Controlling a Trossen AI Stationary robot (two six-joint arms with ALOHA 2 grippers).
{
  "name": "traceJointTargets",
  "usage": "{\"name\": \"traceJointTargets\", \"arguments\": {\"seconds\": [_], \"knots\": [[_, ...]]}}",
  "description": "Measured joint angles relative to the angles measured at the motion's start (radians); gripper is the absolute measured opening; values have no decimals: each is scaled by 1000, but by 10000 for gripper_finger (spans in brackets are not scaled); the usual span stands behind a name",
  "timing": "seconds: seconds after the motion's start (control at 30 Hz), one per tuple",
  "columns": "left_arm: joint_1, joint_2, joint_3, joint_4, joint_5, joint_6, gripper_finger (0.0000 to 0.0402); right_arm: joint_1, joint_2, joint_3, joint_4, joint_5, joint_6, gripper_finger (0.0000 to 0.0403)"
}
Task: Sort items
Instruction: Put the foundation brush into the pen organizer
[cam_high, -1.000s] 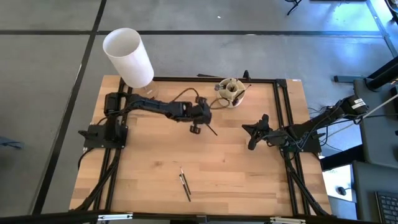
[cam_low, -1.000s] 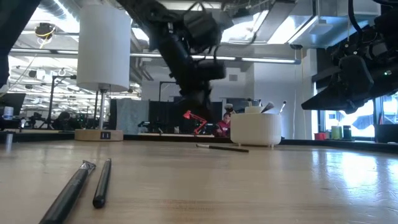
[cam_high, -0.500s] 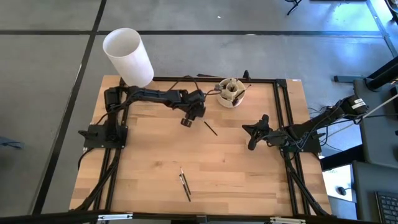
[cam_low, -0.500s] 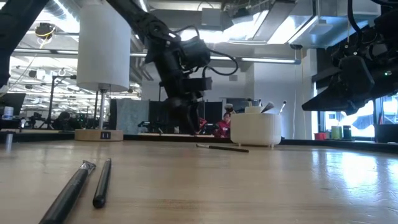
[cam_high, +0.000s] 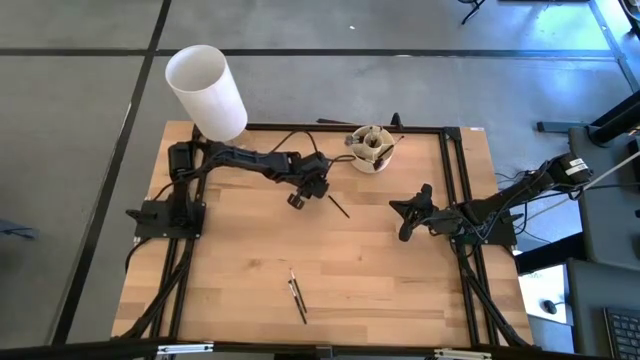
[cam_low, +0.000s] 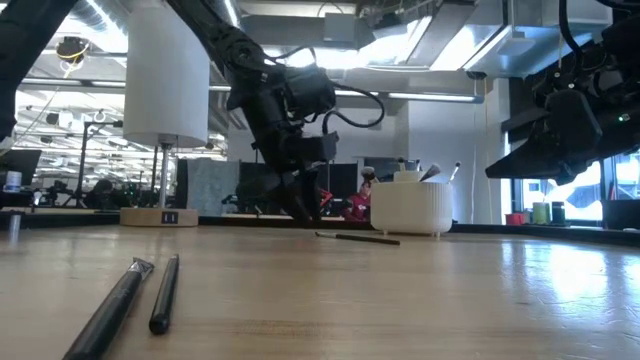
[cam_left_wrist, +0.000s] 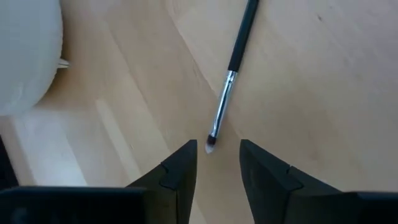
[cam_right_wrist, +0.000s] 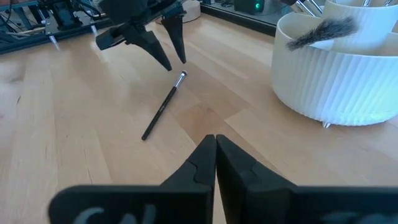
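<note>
Left gripper (cam_left_wrist: 214, 163) is held low near the desk's (cam_high: 380, 280) far edge, fingers apart, empty, at the tip of a lone brush (cam_left_wrist: 231, 70) beside the cup (cam_high: 371, 148). Two brushes (cam_high: 297, 295) lie near the front edge. Right gripper (cam_right_wrist: 215, 144) is pressed together, empty.

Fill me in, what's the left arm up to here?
It is sorting makeup brushes. The left pincer is open and sits low over a loose brush on the table, near the beige cup, with the brush tip just ahead of its fingers, not gripped. Two more brushes lie near the front edge. The right pincer is shut, parked at the right side.
</note>
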Motion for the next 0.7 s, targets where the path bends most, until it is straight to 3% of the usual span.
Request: {"name": "traceJointTargets", "arguments": {"seconds": [0.7], "knots": [[47, 50, 0, 62, 140, -7, 97, 0, 0, 0, 0, 1, -4, 13]]}}
